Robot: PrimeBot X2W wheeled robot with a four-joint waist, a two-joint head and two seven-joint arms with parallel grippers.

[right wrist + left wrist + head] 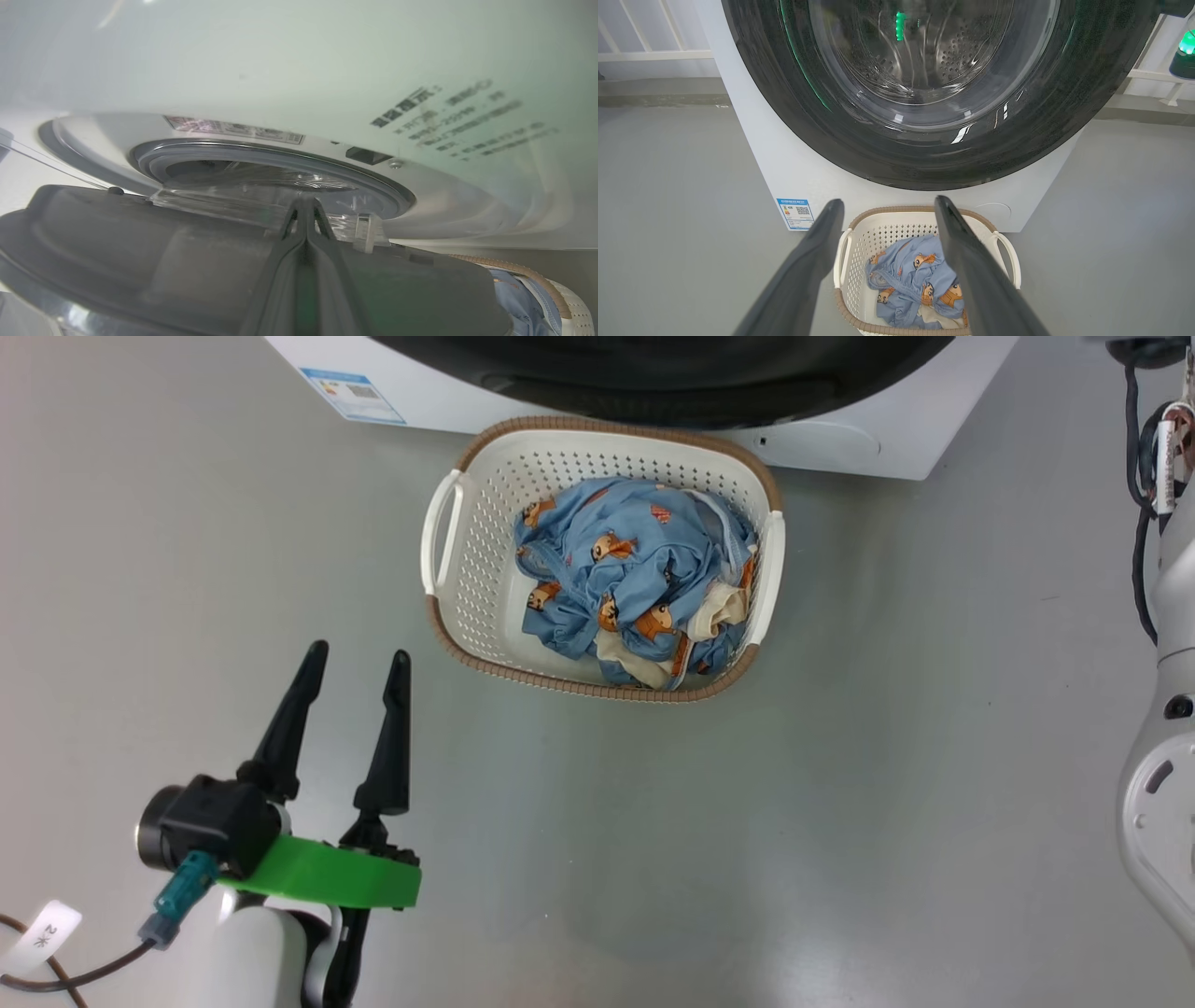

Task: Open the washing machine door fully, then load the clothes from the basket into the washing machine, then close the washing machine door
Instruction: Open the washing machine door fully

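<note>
Status: on step one of three, not finished. Door (775, 93) looks ajar rather than fully open. The right wrist view sees past its grey inner face to the gasket (280, 153) and the drum mouth, so there is a gap, but head-on from the left wrist view the door covers most of the washer (808, 182) front. Right tool (304, 203) has its fingers pressed together with nothing between them, tips lying along the door's inner side near the glass bulge. My read is it's hooked behind the door to swing it out, though I can't tell whether it's actually touching. Left tool (360, 651) is spread wide and empty, hanging over the floor (747, 849) just left of the basket (476, 588), fingers pointed at the washer. Basket sits on the floor right up against the washer front, under the door. Clothes (635, 569) are all in it, bunched toward its right side, so nothing is loaded. Remaining: finish the door swing, move the whole pile into the drum, shut the door. The basket may sit close to the door's swing, worth watching.
</note>
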